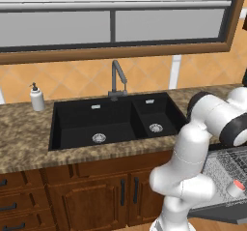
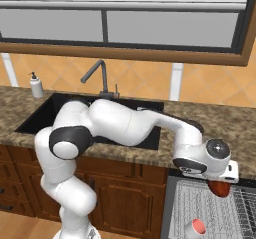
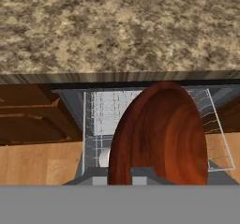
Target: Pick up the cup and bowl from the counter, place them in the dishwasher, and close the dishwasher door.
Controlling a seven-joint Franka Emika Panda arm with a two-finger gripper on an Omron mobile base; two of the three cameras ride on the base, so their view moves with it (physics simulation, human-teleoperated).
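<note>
Hand view has the bowl (image 3: 161, 134) clamped on edge between the closed fingers, its round face upright, hanging directly above the wire rack (image 3: 108, 110) of the open dishwasher (image 2: 210, 208). Right base view puts the gripper (image 2: 220, 183) just past the counter (image 2: 220, 123) edge, so the drop is straight down. One bowl, one cup (image 2: 196, 228); the cup already stands in the rack.

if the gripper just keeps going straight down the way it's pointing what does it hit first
Probably the wire rack of the open dishwasher, directly below the gripper and the bowl it holds, which would touch first; depth is unclear.
</note>
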